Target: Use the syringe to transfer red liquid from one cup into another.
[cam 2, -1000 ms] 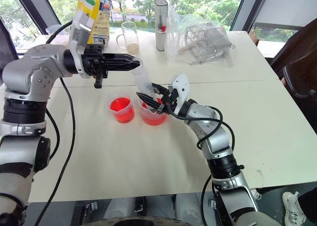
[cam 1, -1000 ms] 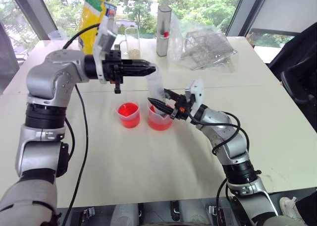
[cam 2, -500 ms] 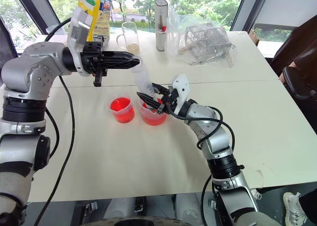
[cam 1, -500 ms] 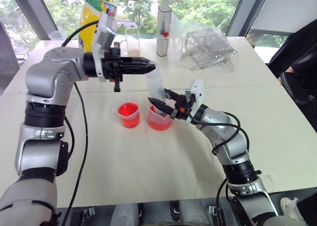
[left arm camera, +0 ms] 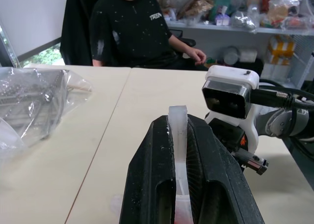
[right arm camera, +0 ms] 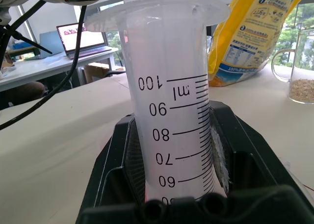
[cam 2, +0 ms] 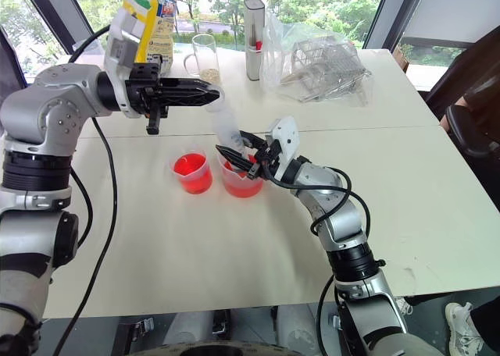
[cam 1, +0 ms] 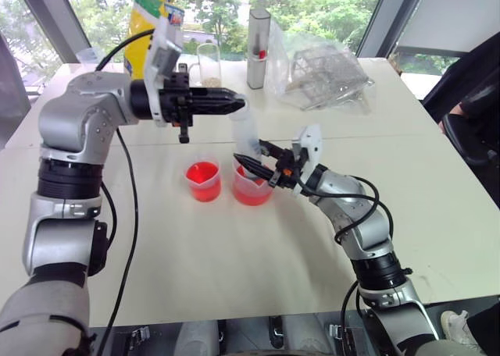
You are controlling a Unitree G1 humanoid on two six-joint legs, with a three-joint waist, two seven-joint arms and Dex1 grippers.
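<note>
From the head views, the syringe (cam 1: pixel 247 133) stands tilted in the right-hand beaker (cam 1: pixel 251 186); the left claw (cam 1: pixel 234 102) pinches its plunger top. The right wrist view shows the right claw (right arm camera: pixel 179 150) clamped round the barrel.

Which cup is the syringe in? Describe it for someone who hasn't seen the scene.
On the pale table, two clear cups of red liquid stand side by side mid-table. The syringe stands in the right-hand one, nearer the right hand.
</note>
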